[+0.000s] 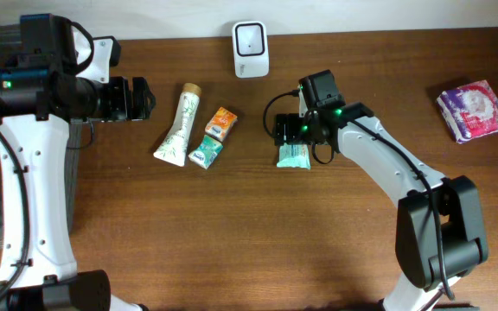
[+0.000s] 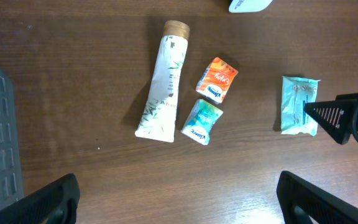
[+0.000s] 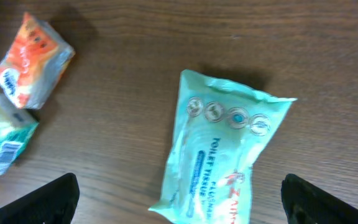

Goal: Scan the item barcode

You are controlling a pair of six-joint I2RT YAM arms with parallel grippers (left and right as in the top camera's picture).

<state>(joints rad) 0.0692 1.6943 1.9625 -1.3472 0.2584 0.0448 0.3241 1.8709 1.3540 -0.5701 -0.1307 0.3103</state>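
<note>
Your left claw (image 1: 145, 98) hangs spread wide, holding nothing. Right of it, a tube (image 1: 178, 125), an orange packet (image 1: 221, 123) and a teal packet (image 1: 206, 152) lie on the counter (image 1: 232, 225). The scanner (image 1: 251, 49) stands at the far edge. Your right claw (image 3: 179, 199) is also spread, over the toilet tissue pack (image 3: 225, 149), which lies flat and ungripped.
</note>
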